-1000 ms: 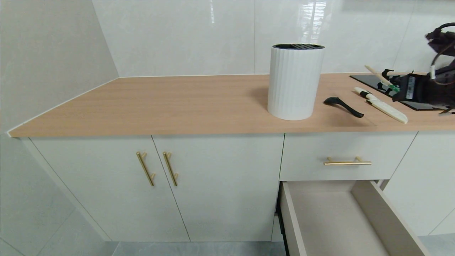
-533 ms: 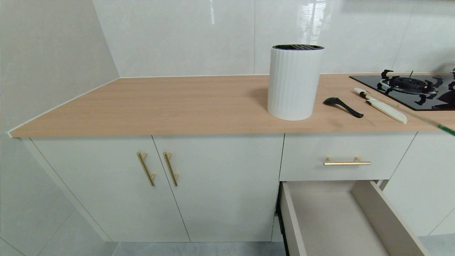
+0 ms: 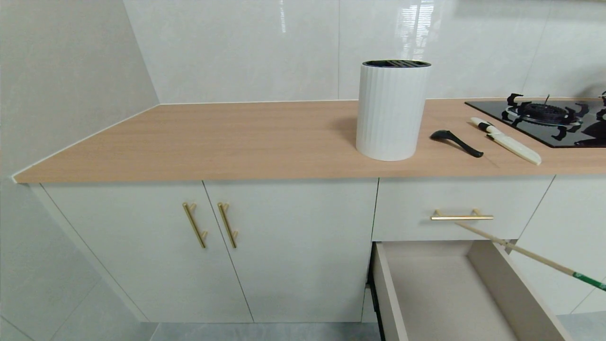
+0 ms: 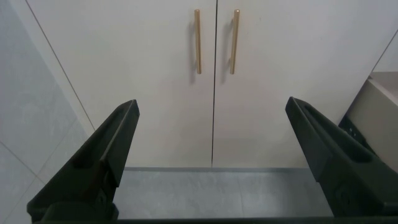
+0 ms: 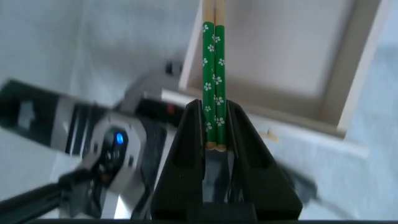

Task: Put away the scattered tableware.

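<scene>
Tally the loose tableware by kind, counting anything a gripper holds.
chopsticks, held in the right gripper: 2
black spoon, on the counter: 1
knife, on the counter: 1
Total: 4

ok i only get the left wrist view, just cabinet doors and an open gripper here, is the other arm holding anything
observer: Yes, the right gripper is shut on a pair of chopsticks with green flowered ends.
operator: where are they pointing
observer: Their bare tips slant over the open drawer, below the closed one.
operator: whats on the counter
observer: A black spoon and a cream knife lie on the countertop, beside the white ribbed holder.
</scene>
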You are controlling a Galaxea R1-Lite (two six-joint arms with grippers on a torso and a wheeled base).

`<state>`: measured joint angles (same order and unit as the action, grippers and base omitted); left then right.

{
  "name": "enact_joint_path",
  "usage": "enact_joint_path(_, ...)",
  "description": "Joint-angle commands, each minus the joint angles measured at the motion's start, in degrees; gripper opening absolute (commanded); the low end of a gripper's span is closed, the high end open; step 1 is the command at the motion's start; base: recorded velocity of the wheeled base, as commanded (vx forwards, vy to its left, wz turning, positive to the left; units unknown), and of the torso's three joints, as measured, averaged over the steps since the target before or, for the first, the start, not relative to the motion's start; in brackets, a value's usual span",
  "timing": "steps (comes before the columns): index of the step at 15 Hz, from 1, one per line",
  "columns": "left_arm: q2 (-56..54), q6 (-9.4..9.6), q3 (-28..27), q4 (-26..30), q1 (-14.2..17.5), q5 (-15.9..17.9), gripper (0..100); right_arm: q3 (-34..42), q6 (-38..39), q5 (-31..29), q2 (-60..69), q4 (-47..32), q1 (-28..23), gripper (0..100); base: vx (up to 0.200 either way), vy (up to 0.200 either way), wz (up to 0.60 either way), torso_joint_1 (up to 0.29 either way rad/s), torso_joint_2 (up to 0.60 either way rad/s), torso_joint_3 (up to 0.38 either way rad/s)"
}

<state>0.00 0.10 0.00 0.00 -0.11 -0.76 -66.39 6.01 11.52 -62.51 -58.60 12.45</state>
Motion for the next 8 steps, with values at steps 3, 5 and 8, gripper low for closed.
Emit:
enact_joint_path(3, 0.1, -0.01, -0.1, 0.0, 0.0, 0.0, 100, 9.1, 0.2, -0.1, -16.9, 7.0, 0.0, 0, 0.0, 0.0, 0.0, 0.0, 0.0, 0.0)
enact_joint_path(5, 0.1, -0.01, 0.0, 0.0, 0.0, 0.0, 100, 13.4, 0.8, -0.2, -20.0, 13.2, 0.0, 0, 0.0, 0.0, 0.0, 0.0, 0.0, 0.0)
enact_joint_path(8, 0.1, -0.01, 0.0, 0.0, 0.0, 0.0, 100, 15.1, 5.3, -0.4, -25.0, 20.0, 0.0, 0, 0.0, 0.0, 0.0, 0.0, 0.0, 0.0)
